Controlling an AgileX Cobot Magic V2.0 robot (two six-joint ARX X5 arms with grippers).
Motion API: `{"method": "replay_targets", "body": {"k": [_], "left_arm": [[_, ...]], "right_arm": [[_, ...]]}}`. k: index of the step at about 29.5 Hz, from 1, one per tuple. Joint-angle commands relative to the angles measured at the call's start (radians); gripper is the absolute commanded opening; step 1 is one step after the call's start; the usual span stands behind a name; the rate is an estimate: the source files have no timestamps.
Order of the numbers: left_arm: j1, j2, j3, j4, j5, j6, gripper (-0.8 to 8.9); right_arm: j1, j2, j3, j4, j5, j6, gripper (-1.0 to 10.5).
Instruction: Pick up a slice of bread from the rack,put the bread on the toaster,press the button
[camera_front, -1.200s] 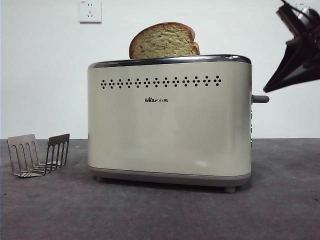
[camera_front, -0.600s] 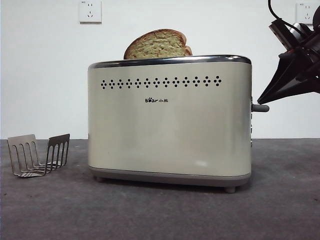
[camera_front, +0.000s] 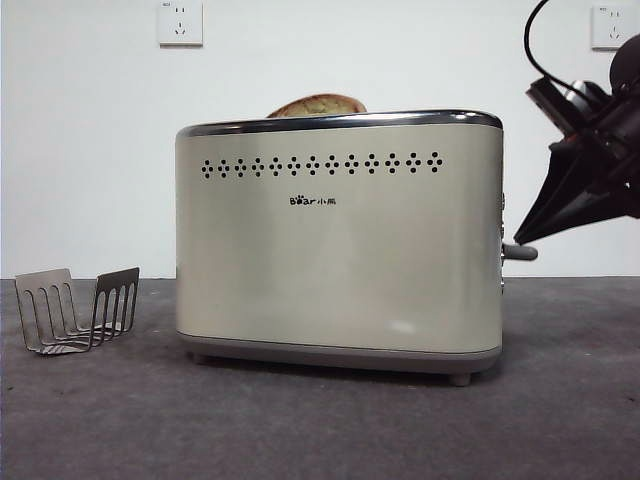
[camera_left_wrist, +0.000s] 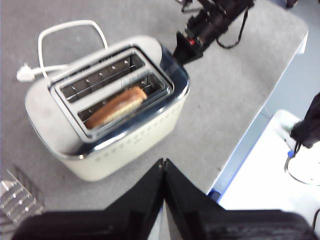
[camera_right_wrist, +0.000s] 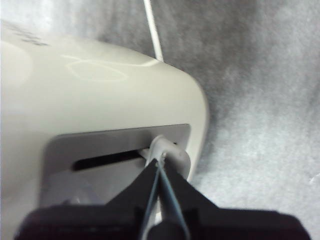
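Observation:
The cream toaster (camera_front: 340, 240) stands mid-table; it also shows in the left wrist view (camera_left_wrist: 107, 105) and the right wrist view (camera_right_wrist: 100, 90). The slice of bread (camera_front: 317, 105) sits sunk in a slot, only its brown crust showing above the rim; the left wrist view shows it in the nearer slot (camera_left_wrist: 116, 106). My right gripper (camera_front: 520, 238), jaws shut, presses its tip on the grey lever button (camera_front: 520, 252), low on the toaster's narrow side (camera_right_wrist: 167, 150). My left gripper (camera_left_wrist: 164, 162) is shut and empty, high above the toaster. The grey rack (camera_front: 75, 308) stands empty at left.
A white power cord (camera_left_wrist: 65, 35) loops on the table behind the toaster. The table's edge (camera_left_wrist: 250, 135) runs past the toaster's button side, with a white surface beyond. Wall sockets (camera_front: 180, 22) sit on the back wall.
The right gripper has moved down, pushing the lever button from high to low on the toaster's side. The bread has sunk into the slot until only its crust shows.

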Motion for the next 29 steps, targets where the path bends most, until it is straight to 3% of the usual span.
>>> {"method": "replay_targets", "body": {"k": [1,5,11,29], "left_arm": [[-0.002,-0.018,-0.016,0.002,0.003,-0.017,-0.06],[-0.002,-0.032,-0.016,0.002,0.002,-0.022,-0.06],[-0.002,-0.043,-0.016,0.002,0.003,-0.023,-0.06],[-0.002,-0.043,-0.016,0.002,0.003,-0.024,-0.06]], "right_arm": [[0.003,0.049,-0.016,-0.014,0.035,-0.021,-0.1],[0.003,0.071,-0.016,-0.021,0.036,-0.036,-0.1],[0.003,0.09,-0.017,-0.04,0.103,-0.047,-0.1],[0.022,0.116,-0.018,-0.058,0.14,-0.047,-0.1]]}}
